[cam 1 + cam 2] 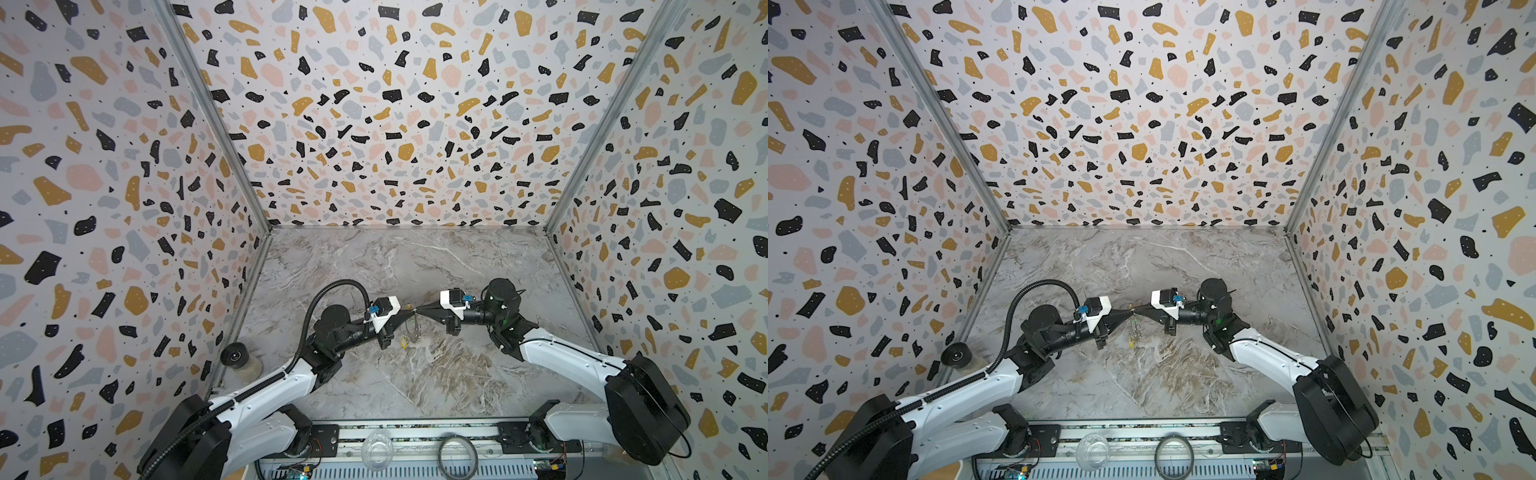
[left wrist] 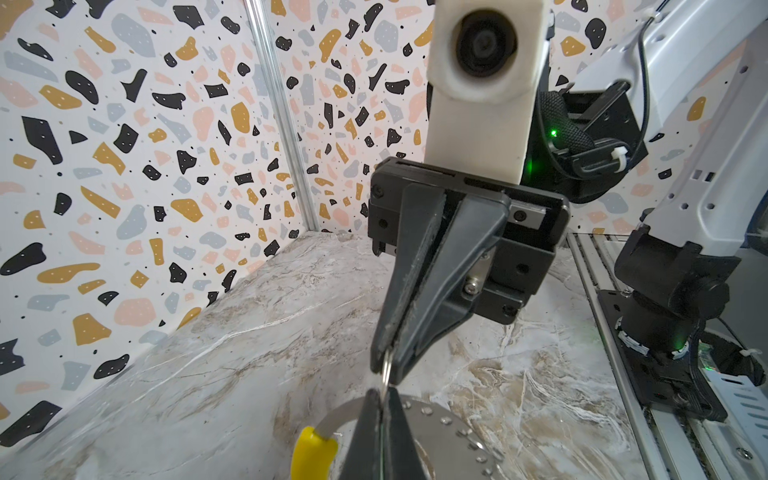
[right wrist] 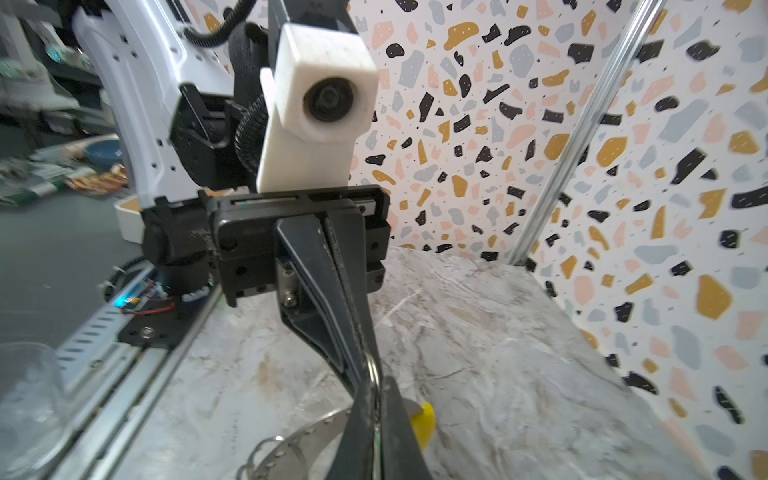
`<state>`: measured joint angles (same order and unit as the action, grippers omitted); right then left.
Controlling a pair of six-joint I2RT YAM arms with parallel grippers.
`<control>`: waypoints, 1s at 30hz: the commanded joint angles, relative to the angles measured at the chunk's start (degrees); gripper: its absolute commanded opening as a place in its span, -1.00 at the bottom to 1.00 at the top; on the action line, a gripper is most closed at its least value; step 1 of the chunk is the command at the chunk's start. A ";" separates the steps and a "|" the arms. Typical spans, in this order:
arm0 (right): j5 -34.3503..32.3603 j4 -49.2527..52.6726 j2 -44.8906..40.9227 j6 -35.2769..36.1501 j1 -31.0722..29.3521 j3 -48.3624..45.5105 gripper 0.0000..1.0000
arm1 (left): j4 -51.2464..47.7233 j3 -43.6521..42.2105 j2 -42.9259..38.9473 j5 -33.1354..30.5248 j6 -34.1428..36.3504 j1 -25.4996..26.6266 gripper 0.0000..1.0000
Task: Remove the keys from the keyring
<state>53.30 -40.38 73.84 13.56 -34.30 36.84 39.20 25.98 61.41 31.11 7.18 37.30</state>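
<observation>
In both top views my left gripper (image 1: 409,311) and right gripper (image 1: 417,310) meet tip to tip above the middle of the marble table (image 1: 415,386). Each is shut on the same small silvery ring (image 2: 387,370), seen up close in the left wrist view. The keyring (image 1: 412,331) hangs below the tips. It shows as a silvery studded band (image 2: 444,426) with a yellow sleeve (image 2: 311,451). The right wrist view has the band (image 3: 307,432) and sleeve (image 3: 424,419) behind my right gripper (image 3: 376,388). I cannot make out the keys.
A jar with a black lid (image 1: 239,359) stands by the left wall. On the front rail sit a clear glass bowl (image 1: 377,451) and a dark thick ring (image 1: 457,455). Patterned walls close in the table on three sides.
</observation>
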 commanded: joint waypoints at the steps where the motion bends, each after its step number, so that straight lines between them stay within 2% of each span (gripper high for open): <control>1: -2.30 4.94 -3.20 4.35 0.98 0.42 -0.50 | -4.41 4.42 -0.84 1.03 4.17 0.23 -1.00; 4: -5.08 11.76 -7.11 10.28 3.37 0.46 -0.28 | -16.64 8.80 -0.98 0.72 10.33 0.23 -1.00; 7: -8.60 23.74 -9.62 19.21 4.42 2.72 -0.22 | -28.04 12.89 -0.86 0.46 15.49 0.23 -1.00; 10: -9.82 31.60 -10.21 24.54 4.43 5.34 -0.22 | -33.50 15.55 -0.24 0.27 18.08 0.23 -1.00; 17: -8.57 30.89 -9.96 23.88 2.38 6.22 -0.31 | -43.40 22.10 4.09 0.83 22.28 0.23 -1.00; 27: -6.84 29.96 -7.73 22.60 0.03 6.32 -0.51 | -45.79 24.56 5.48 0.09 23.19 0.41 -1.00; 30: -8.42 28.72 -6.62 21.60 -0.57 6.29 -0.55 | -46.47 24.82 5.47 -0.16 23.73 0.58 -1.00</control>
<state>45.15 -10.83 66.54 36.47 -34.24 41.01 -7.29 48.66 67.05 30.96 29.61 37.43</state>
